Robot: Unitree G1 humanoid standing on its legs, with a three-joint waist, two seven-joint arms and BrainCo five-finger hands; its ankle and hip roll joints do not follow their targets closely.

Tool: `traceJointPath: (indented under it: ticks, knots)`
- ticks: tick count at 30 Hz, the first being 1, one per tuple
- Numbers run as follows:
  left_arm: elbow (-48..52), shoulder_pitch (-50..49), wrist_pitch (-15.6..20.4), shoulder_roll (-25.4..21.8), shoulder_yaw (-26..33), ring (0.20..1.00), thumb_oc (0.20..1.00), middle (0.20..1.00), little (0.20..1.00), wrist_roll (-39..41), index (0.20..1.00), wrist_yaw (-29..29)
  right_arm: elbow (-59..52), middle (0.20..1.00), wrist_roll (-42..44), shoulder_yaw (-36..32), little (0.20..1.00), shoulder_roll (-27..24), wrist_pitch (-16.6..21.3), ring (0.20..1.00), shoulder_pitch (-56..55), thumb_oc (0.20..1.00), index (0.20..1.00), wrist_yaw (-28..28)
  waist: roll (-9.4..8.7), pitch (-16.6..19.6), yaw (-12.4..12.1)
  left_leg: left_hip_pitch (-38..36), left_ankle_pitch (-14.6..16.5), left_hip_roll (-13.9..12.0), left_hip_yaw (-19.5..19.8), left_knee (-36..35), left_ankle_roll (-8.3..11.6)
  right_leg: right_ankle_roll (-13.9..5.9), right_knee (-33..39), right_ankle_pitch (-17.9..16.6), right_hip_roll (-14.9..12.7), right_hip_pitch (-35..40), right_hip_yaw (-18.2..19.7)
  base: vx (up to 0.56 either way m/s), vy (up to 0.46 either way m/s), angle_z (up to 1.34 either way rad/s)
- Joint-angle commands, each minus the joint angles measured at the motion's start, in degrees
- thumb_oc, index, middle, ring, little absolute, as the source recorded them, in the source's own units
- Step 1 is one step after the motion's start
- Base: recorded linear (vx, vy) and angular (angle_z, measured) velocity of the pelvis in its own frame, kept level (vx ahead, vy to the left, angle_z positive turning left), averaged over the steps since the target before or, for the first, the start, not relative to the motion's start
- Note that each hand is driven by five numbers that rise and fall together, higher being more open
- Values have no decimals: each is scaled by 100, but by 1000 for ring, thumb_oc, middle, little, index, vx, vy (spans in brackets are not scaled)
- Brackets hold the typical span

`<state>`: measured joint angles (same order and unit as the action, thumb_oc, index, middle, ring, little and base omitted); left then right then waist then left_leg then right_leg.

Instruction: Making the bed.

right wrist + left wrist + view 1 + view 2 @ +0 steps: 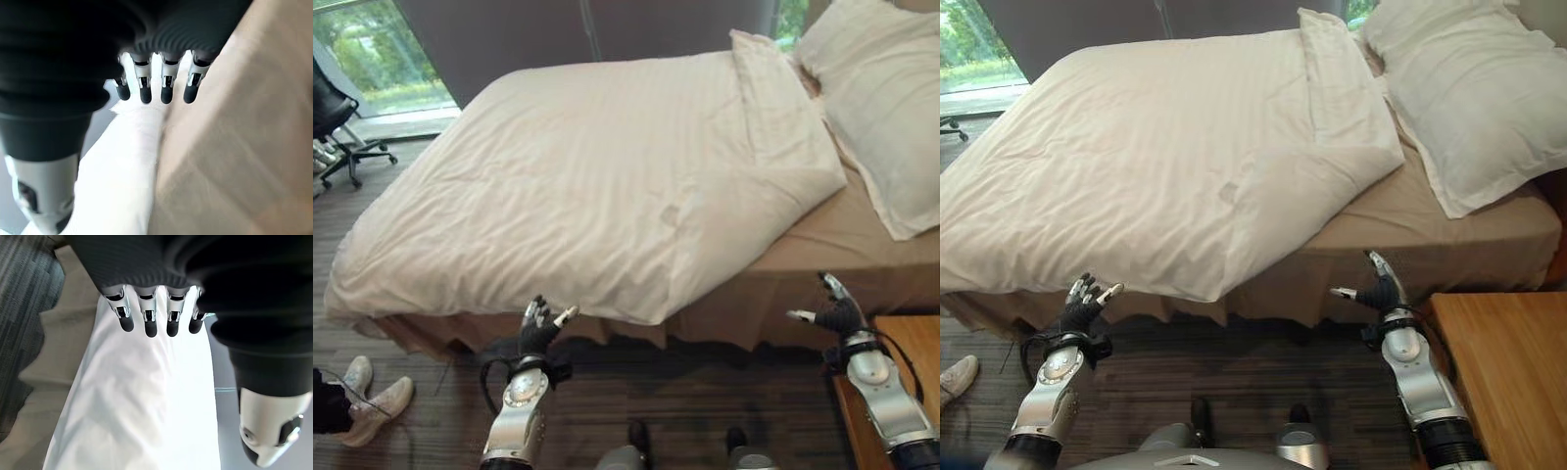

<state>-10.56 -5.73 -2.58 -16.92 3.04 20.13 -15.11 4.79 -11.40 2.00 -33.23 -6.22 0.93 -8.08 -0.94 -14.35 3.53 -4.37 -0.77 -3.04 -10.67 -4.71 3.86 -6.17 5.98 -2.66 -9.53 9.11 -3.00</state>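
Note:
A cream striped duvet (587, 186) lies slantwise over the bed, its near corner hanging past the edge. Toward the head end the tan sheet (842, 235) is bare. A large white pillow (891, 108) lies at the head of the bed. My left hand (540, 329) is open, raised just below the duvet's hanging edge and touching nothing; in the left wrist view its fingers (146, 318) point at the duvet (146, 396). My right hand (834, 309) is open in front of the bed's tan side skirt (244, 147), empty.
A wooden bedside table (901, 362) stands at the right beside my right arm. A black office chair (337, 122) sits at the far left by the window. A person's white shoes (367, 392) rest on the dark carpet at the lower left.

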Motion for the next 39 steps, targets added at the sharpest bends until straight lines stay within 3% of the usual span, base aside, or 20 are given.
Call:
traceJointPath:
  ticks: [1, 2, 5, 9, 10, 11, 12, 13, 14, 15, 16, 17, 19, 22, 23, 26, 27, 32, 39]
  knots:
    - [304, 110, 242, -417, 29, 1000, 1000, 1000, 1000, 61, 1000, 115, -11, 1000, -337, 32, 1000, -246, 97, 1000, 733, 1000, 1000, 45, -171, 271, -148, -295, -131, 92, -94, 20, -40, -171, -1138, 443, 286, -156, -394, 86, 47, 2]
    - [325, 196, 274, -566, -26, 1000, 1000, 1000, 1000, 89, 1000, 145, 123, 1000, -316, 190, 1000, -385, 77, 1000, 1033, 1000, 1000, 88, -201, 129, -148, -359, -112, 44, -91, -17, -63, -344, -1904, 259, 276, -653, -352, 44, 27, 13]
    - [251, 383, 301, -769, -99, 1000, 1000, 1000, 1000, 80, 1000, 172, 427, 1000, -279, 359, 1000, -501, 56, 1000, 1495, 1000, 1000, 31, -193, 25, -122, -358, -89, -33, -16, -29, -59, -406, -2462, 292, 295, -1084, -178, 2, -16, 5]
    - [139, 581, 343, -882, -99, 1000, 1000, 1000, 1000, 208, 1000, 196, 795, 1000, -80, 550, 1000, -479, 5, 1000, 1965, 1000, 1000, -17, -249, 60, -151, -476, 58, -73, 27, -27, 56, -259, -1456, 303, 160, -978, -451, 178, -100, 25]
    - [72, 526, 304, -959, -11, 1000, 1000, 1000, 1000, 228, 1000, 163, 843, 1000, -90, 595, 1000, -496, -21, 1000, 1963, 1000, 1000, 39, -324, 102, -129, -600, 281, -23, 109, 233, 79, -205, -1041, 192, 146, -979, -403, 189, -95, 23]
    - [75, 521, 302, -961, -8, 1000, 1000, 1000, 1000, 228, 1000, 164, 841, 1000, -92, 595, 1000, -493, -23, 1000, 1963, 1000, 1000, 42, -326, 94, -123, -590, 309, -26, 115, 276, 80, -206, -1035, 194, 145, -963, -408, 256, -172, 23]
    - [83, 457, 284, -930, 34, 1000, 1000, 1000, 1000, 186, 1000, 193, 848, 1000, -136, 612, 1000, -503, -23, 1000, 1934, 1000, 1000, 36, -439, 67, -185, -220, 370, 1, 93, 1315, 202, -108, -694, 207, 69, -598, -497, 71, -79, 12]
    - [84, 457, 284, -931, 35, 1000, 1000, 1000, 1000, 186, 1000, 193, 848, 1000, -137, 612, 1000, -502, -23, 1000, 1934, 1000, 1000, 36, -436, 69, -176, -202, 387, -6, 103, 1346, 203, -107, -686, 202, 73, -594, -507, 78, -130, 13]
    - [118, 432, 277, -916, 39, 1000, 1000, 1000, 1000, 205, 1000, 214, 847, 1000, -168, 641, 1000, -523, -35, 1000, 1936, 1000, 1000, 50, -473, -3, -241, 186, 85, -34, 157, 2101, 399, -12, -559, 223, 85, -411, -526, -41, -163, 10]
    - [180, 531, 300, -903, 9, 1000, 1000, 1000, 1000, 281, 1000, 247, 764, 1000, -121, 633, 1000, -593, -54, 1000, 1926, 1000, 1000, 40, -549, -258, -458, 830, -519, 25, 464, 3039, 762, 154, -402, 210, 89, -169, -552, -45, -165, 26]
    - [175, 546, 300, -906, 2, 1000, 1000, 1000, 1000, 282, 1000, 247, 765, 1000, -119, 621, 1000, -594, -53, 1000, 1928, 1000, 1000, 40, -537, -264, -444, 870, -501, 13, 493, 3097, 770, 160, -385, 203, 104, -162, -577, 10, -154, 30]
    - [192, 575, 299, -899, -13, 1000, 1000, 1000, 1000, 293, 1000, 215, 758, 1000, -153, 639, 1000, -625, -75, 1000, 1946, 1000, 1000, 58, -556, -284, -516, 1048, -380, 84, 549, 2995, 679, 154, -251, 240, 113, -38, -581, 130, -53, 18]
    - [177, 528, 309, -836, 28, 1000, 1000, 1000, 1000, 303, 1000, 155, 842, 1000, -186, 664, 1000, -722, -97, 1000, 1985, 1000, 1000, 53, -497, -214, -560, 1076, -265, -46, 447, 2125, 502, 32, -120, 302, 111, 89, -579, 246, 20, 12]
    - [187, 398, 323, -802, 63, 1000, 1000, 1000, 1000, 313, 1000, 184, 1120, 1000, -281, 878, 1000, -849, -99, 1000, 2256, 1000, 1000, 67, -281, -58, -726, 932, -824, -379, 744, 94, 489, -139, -98, 506, 167, 248, -332, 292, 139, -2]
    - [190, 311, 355, -816, 71, 1000, 1000, 1000, 1000, 329, 1000, 207, 1243, 1000, -358, 1015, 1000, -892, -105, 1000, 2419, 1000, 1000, 128, -212, 0, -718, 831, -783, -384, 903, 53, 475, -151, -118, 580, 179, 303, -259, 170, 68, -14]
    - [99, 330, 405, -848, 16, 1000, 1000, 1000, 1000, 453, 1000, 180, 1663, 1000, -352, 1159, 1000, -909, -123, 1000, 2753, 1000, 1000, 21, -173, 88, -684, 751, -903, -434, 806, -29, 579, -135, -251, 741, 151, 390, -244, 279, 175, -57]
    - [49, 531, 450, -971, -102, 1000, 1000, 1000, 1000, 362, 1000, 198, 1899, 1000, -388, 1399, 1000, -906, -149, 1000, 3125, 1000, 1000, 2, -266, 149, -744, 651, -780, -366, 741, -29, 552, -171, -248, 720, 60, 381, -230, 168, 59, -42]
    - [-39, 804, 572, -1198, -169, 1000, 1000, 1000, 1000, 413, 1000, 122, 2523, 1000, -618, 2017, 1000, -1155, -225, 1000, 4175, 1000, 1000, -76, -391, 153, -857, 796, -716, -326, 610, -29, 614, -288, -119, 610, -104, 231, -276, 101, 31, -9]
    - [-95, 792, 719, -1279, -89, 1000, 1000, 1000, 1000, 615, 1000, 98, 3478, 1000, -810, 2767, 1000, -1439, -219, 1000, 5819, 1000, 1000, -228, -377, 25, -947, 1150, -752, -314, 514, -29, 647, -426, -98, 532, -259, -130, -278, 24, 10, 4]
